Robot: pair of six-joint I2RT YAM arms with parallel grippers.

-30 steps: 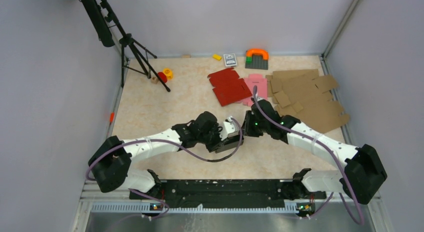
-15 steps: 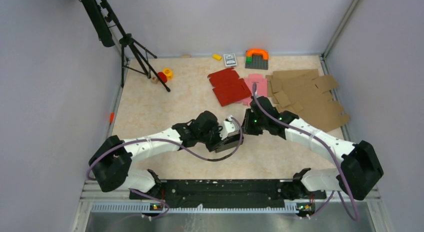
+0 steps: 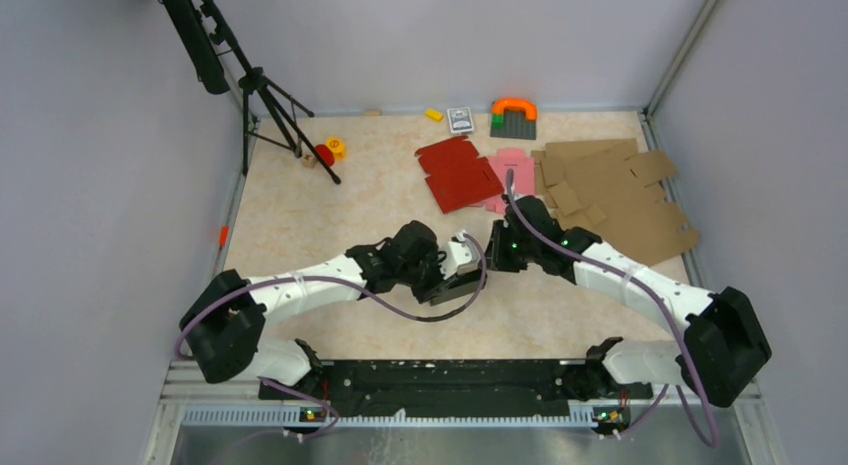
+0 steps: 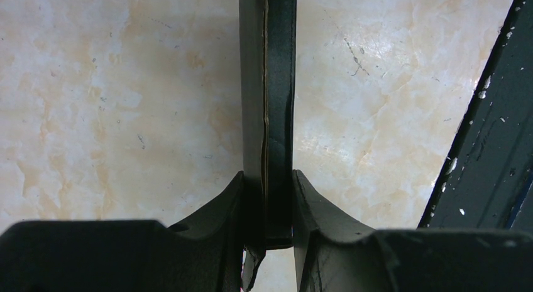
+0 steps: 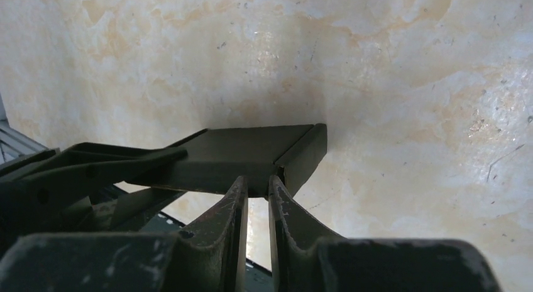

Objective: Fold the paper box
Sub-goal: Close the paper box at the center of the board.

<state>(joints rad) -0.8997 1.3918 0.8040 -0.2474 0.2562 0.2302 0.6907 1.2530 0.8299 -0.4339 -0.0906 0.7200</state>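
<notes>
bracing the paper box (image 3: 456,286) in your left gripper (image 4: 268,179) pinch, square the right gripper (image 5: 256,182), nearly closed, grip unclear, on the mid-frame flap (image 5: 302,155).

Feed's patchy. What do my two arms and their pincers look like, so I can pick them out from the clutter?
The left arm and right arm: white links between black joints, each trailed by a looping purple cable. Small green lights glow near the right wrist. The left pincer and right pincer: two matte black fingers, curved and tapering.
</notes>
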